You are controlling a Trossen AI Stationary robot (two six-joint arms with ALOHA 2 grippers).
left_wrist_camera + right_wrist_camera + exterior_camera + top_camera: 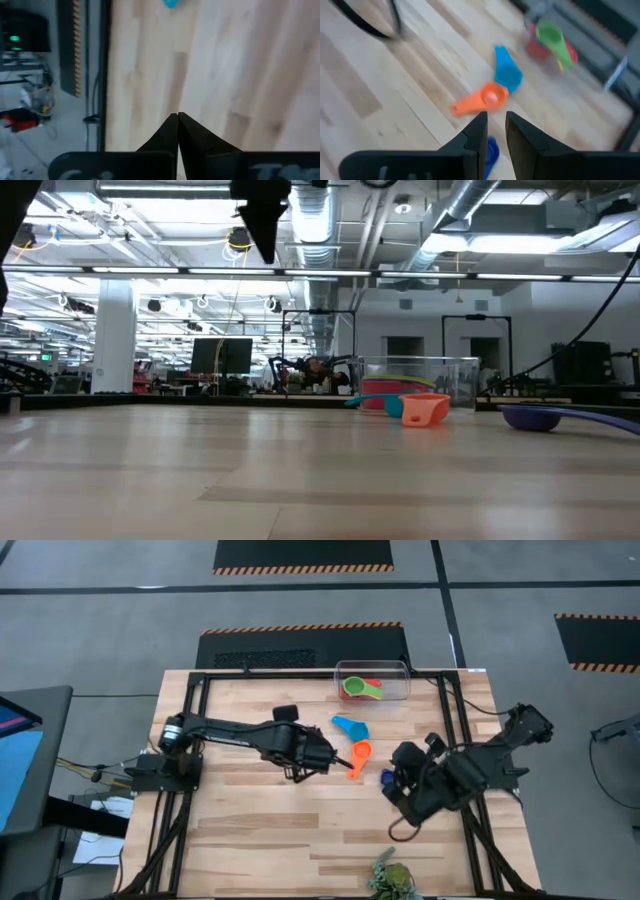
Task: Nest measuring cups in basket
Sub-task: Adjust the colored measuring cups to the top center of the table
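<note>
The clear basket [395, 690] stands at the table's far edge with a green cup [361, 688] and a red cup [372, 682] inside. On the table lie a light blue cup [351, 727], an orange cup [359, 755] and a dark blue cup [387, 778]. My left gripper [338, 762] is shut and raised [265, 215] just left of the orange cup's handle. My right gripper [496, 122] is open by a narrow gap and hovers over the dark blue cup [491, 150], which rests on its bowl [535, 418]. The other cups are in view.
A green leafy plant [392, 878] sits at the near edge. A dark cable loop [400, 832] lies near the right arm. Black frame rails [200, 730] run along both table sides. Bare wood spreads across the near left part [260, 830].
</note>
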